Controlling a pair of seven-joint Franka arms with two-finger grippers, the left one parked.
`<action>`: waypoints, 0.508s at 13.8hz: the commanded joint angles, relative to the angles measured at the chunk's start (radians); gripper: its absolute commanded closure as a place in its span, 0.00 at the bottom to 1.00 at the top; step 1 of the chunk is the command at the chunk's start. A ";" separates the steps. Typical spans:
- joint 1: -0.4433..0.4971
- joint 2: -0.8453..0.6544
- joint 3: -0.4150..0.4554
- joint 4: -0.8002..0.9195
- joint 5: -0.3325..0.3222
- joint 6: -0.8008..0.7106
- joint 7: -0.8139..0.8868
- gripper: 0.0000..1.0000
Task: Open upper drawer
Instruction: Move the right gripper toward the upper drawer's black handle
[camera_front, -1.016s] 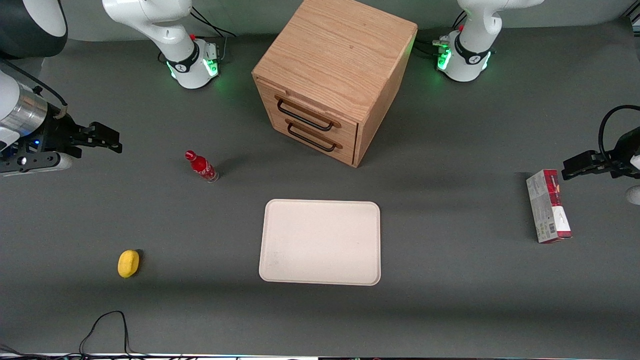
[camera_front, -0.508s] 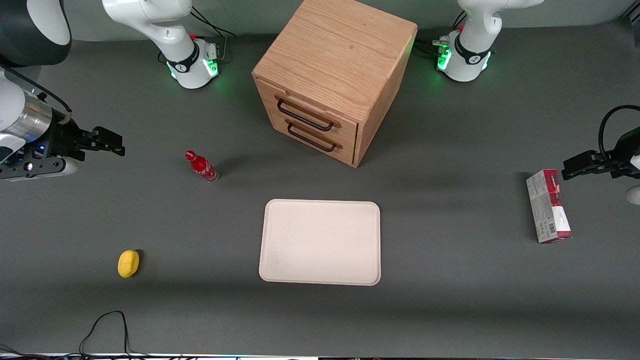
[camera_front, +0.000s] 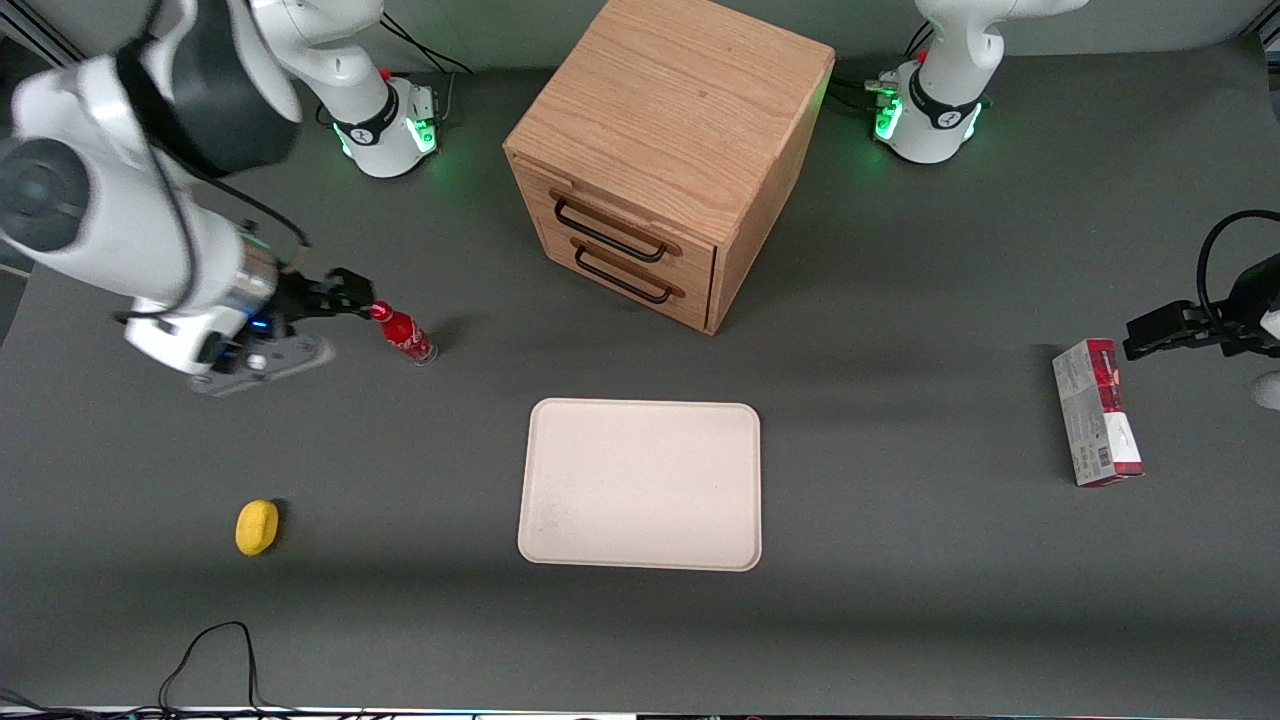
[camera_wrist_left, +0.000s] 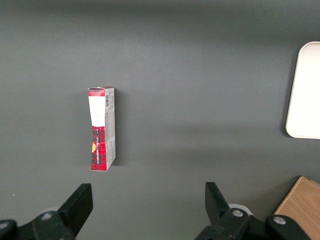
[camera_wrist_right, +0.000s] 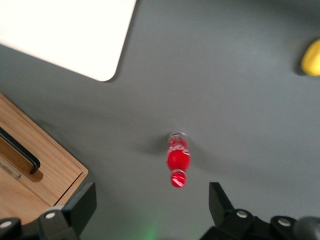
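The oak cabinet (camera_front: 670, 110) stands at the middle of the table, far from the front camera. Its upper drawer (camera_front: 640, 222) is shut, with a thin black bar handle (camera_front: 608, 231) across it. The lower drawer (camera_front: 650, 278) under it is shut too. My gripper (camera_front: 352, 293) hangs above the table toward the working arm's end, well apart from the cabinet and high above a red bottle (camera_front: 403, 334). In the right wrist view the gripper (camera_wrist_right: 151, 202) is open with nothing between its fingers (camera_wrist_right: 82, 204), the bottle (camera_wrist_right: 178, 162) stands below, and a corner of the cabinet (camera_wrist_right: 45, 172) shows.
A cream tray (camera_front: 640, 485) lies nearer the front camera than the cabinet. A yellow object (camera_front: 257, 526) sits toward the working arm's end, near the front. A red and white box (camera_front: 1095, 412) lies toward the parked arm's end. A black cable (camera_front: 215, 645) loops at the table's front edge.
The right arm has swung in from the table's end toward the middle. Its gripper now hangs high above the red bottle. The drawers and other objects have not moved.
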 joint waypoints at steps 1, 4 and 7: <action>0.076 0.039 -0.006 0.056 0.017 -0.025 -0.068 0.00; 0.123 0.054 0.011 0.059 0.035 -0.043 -0.173 0.00; 0.134 0.083 0.061 0.064 0.075 -0.051 -0.413 0.00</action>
